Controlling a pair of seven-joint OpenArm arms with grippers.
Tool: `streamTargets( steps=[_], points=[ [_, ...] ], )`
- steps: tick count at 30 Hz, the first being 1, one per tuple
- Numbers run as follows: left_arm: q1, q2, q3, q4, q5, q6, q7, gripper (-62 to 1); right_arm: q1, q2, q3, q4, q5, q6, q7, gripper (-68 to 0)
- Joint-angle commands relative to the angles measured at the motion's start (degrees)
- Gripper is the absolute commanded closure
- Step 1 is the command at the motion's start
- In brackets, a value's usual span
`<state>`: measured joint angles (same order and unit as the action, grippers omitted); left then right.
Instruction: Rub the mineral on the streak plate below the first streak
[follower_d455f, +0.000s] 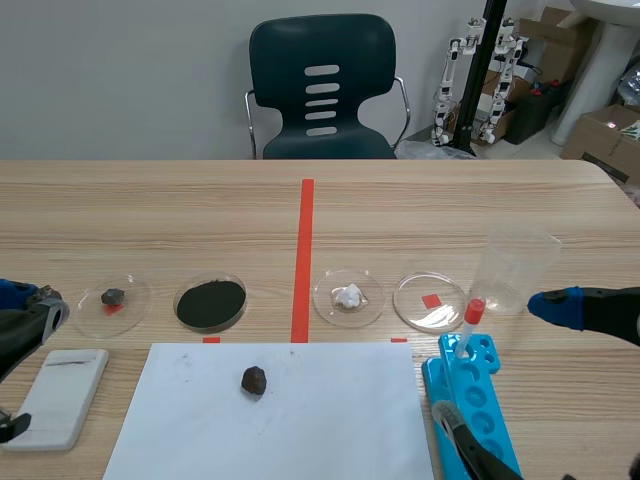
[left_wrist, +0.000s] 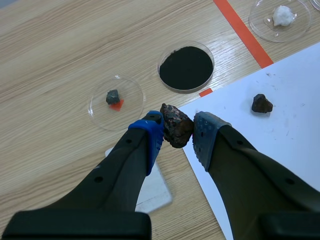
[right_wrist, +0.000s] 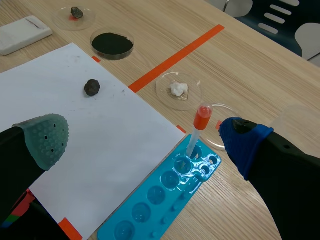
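My left gripper (left_wrist: 177, 134) is shut on a dark reddish-brown mineral (left_wrist: 176, 126), held above the table just beyond the white streak plate (left_wrist: 156, 192). In the scene view the streak plate (follower_d455f: 58, 396) lies at the front left, with one thin dark streak (follower_d455f: 70, 363) near its far end. The left gripper (follower_d455f: 28, 308) hangs over the plate's far left corner. My right gripper (right_wrist: 144, 136) is open and empty, above the blue well tray (right_wrist: 165, 192) at the right.
White paper (follower_d455f: 300, 420) carries a second dark rock (follower_d455f: 254, 380). Behind it stand dishes with a small rock (follower_d455f: 113, 298), black powder (follower_d455f: 211, 303), a white lump (follower_d455f: 348, 297), and one with nothing in it (follower_d455f: 430, 300). A clear beaker (follower_d455f: 515, 272) and a red-capped dropper (follower_d455f: 473, 318) are at the right.
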<state>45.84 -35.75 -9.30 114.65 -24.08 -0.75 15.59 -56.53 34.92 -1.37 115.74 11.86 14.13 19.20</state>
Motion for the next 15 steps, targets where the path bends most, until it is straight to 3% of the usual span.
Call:
streamTargets(
  steps=[1, 15],
  points=[
    [-0.3, -0.5, 0.2, 0.9, -0.2, -0.1, -0.7, -2.5, 0.3, 0.0, 0.3, 0.3, 0.4, -0.2, 0.7, -63.8],
    [0.2, -0.5, 0.2, 1.0, -0.2, -0.1, -0.8, -2.6, 0.3, 0.0, 0.3, 0.3, 0.4, -0.2, 0.7, -63.8]
  ],
)
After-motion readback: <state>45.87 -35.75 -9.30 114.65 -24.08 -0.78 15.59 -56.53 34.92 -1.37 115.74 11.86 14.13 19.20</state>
